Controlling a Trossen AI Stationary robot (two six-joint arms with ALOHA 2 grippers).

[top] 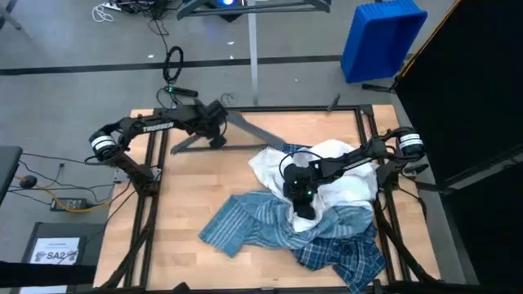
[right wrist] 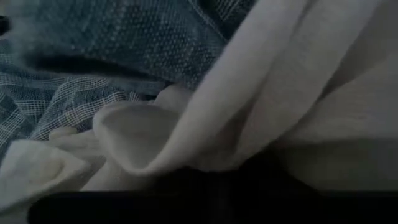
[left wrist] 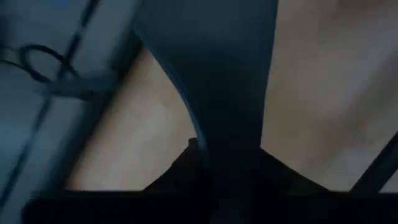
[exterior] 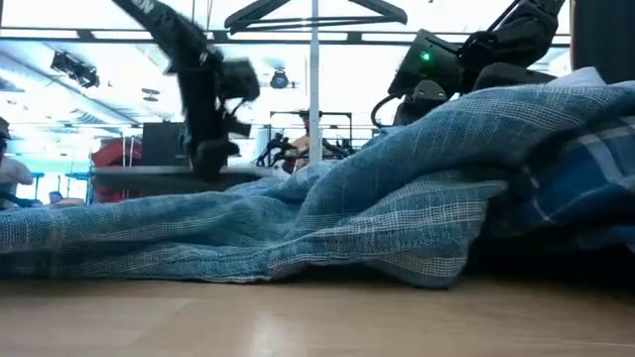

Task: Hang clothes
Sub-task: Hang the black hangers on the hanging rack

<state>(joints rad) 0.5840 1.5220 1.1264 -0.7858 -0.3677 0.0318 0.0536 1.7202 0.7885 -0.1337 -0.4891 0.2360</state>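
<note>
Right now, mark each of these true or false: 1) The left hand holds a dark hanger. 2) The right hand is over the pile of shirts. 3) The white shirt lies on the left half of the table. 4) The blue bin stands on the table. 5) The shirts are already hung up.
1) True: the left hand is at the dark hanger at the table's far side, and its wrist view shows the hanger between its fingers.
2) True: the right hand is down on the pile.
3) False: the white shirt lies on the right half.
4) False: the blue bin stands on the floor beyond the table.
5) False: the white shirt, the striped shirt and the plaid shirt lie heaped on the table.
</note>
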